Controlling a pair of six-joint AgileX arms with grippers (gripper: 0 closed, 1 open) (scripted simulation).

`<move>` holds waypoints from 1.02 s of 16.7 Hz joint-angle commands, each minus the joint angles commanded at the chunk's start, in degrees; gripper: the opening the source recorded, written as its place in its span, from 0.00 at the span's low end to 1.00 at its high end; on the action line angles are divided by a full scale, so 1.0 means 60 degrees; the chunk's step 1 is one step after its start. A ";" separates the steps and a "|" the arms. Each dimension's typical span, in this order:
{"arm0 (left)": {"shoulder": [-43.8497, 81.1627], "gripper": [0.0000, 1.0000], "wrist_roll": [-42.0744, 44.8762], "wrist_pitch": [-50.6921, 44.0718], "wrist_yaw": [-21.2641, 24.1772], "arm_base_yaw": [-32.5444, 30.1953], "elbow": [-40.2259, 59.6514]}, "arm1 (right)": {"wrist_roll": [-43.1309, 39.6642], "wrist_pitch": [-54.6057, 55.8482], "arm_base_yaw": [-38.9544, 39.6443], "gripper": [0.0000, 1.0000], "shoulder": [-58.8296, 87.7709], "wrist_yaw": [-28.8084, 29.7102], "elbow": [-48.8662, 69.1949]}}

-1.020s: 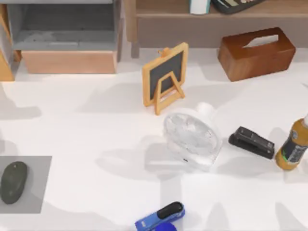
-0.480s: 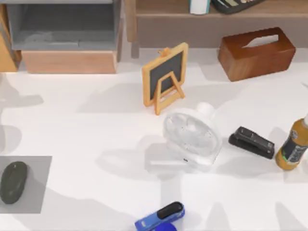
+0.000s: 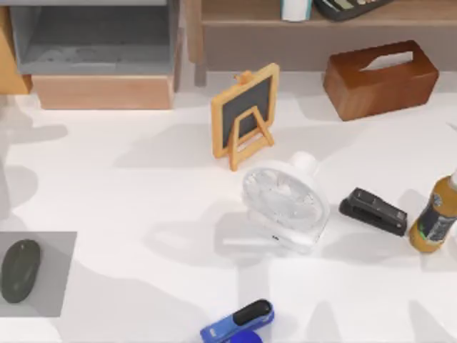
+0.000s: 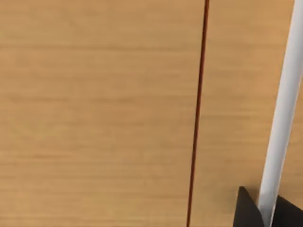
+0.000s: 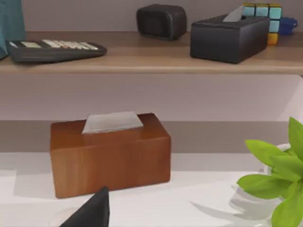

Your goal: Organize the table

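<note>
The white counter (image 3: 143, 186) spreads under everything, with one clear desk fan (image 3: 283, 207) near its middle. Behind the fan stands one small chalkboard easel (image 3: 245, 114); beyond that, one brown tissue box (image 3: 380, 77). Two staplers lie by the fan: a black one (image 3: 373, 211) beside it, a blue one (image 3: 238, 323) in front. One bottle (image 3: 435, 218) stands past the black stapler. One mouse (image 3: 20, 269) rests on one grey mat (image 3: 53, 246), well apart from the fan. I cannot tell how either claw is set.

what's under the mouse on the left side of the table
The dark mouse lies on a small grey square mat, which sits flat on the white table. The patch of mat directly beneath the mouse is covered.
</note>
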 joint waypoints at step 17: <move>0.0000 1.00 0.0000 0.0000 0.0000 0.0000 0.0000 | 0.0000 0.0000 0.0000 1.00 0.0000 0.0000 0.0000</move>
